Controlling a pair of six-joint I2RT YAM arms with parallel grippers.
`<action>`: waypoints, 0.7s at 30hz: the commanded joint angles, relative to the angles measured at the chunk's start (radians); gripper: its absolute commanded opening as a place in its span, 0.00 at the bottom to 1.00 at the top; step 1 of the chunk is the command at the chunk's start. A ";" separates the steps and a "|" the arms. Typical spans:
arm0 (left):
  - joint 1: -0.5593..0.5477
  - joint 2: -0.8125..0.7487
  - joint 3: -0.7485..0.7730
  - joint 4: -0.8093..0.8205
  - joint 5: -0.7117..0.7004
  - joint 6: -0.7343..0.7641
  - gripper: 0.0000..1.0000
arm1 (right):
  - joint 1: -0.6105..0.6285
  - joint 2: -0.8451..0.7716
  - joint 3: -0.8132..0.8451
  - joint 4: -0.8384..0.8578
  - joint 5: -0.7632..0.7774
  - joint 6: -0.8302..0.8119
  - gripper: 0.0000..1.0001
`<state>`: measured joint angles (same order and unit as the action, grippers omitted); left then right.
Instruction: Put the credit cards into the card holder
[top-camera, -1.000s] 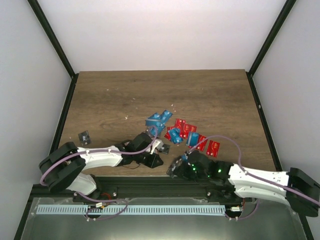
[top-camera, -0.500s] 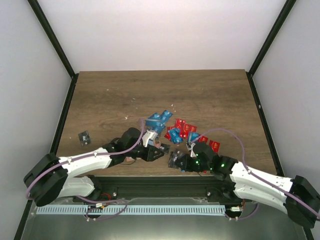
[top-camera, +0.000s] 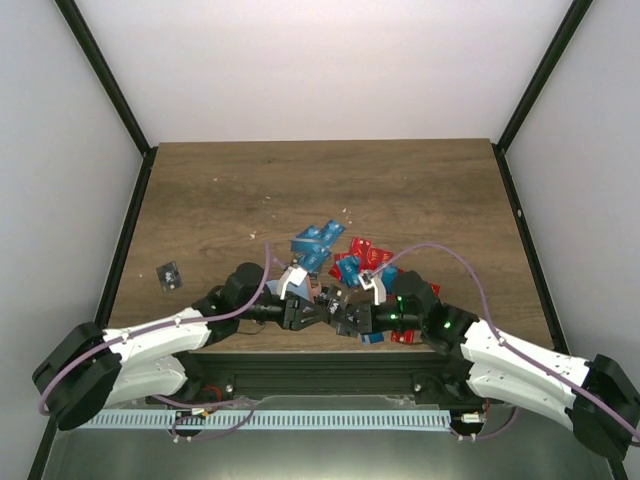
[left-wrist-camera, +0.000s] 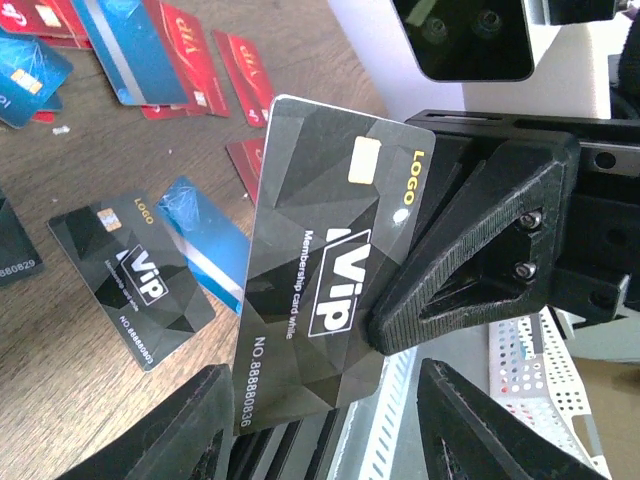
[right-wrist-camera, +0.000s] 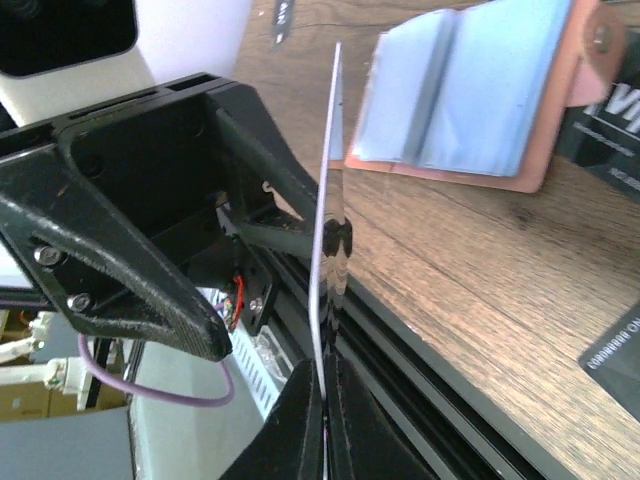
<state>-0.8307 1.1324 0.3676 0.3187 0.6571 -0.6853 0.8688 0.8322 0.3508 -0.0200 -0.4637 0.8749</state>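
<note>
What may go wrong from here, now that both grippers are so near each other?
The right gripper pinches the black card only near one edge, so it may tilt or slip. The open left gripper is very close; the fingers of the two may collide. The card holder lies open on the table with nothing holding it, so it may slide at insertion.
</note>
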 joint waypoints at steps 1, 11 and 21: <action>0.002 -0.045 -0.006 0.066 0.027 -0.008 0.53 | -0.008 -0.004 0.045 0.101 -0.124 -0.062 0.01; 0.001 -0.230 0.013 -0.116 -0.108 0.053 0.60 | -0.009 0.016 0.116 0.077 -0.225 -0.166 0.01; 0.002 -0.322 -0.002 -0.148 -0.083 0.074 0.49 | -0.008 0.085 0.134 0.124 -0.356 -0.217 0.01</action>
<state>-0.8299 0.7944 0.3588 0.1661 0.5350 -0.6273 0.8608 0.8970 0.4465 0.0582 -0.7303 0.6971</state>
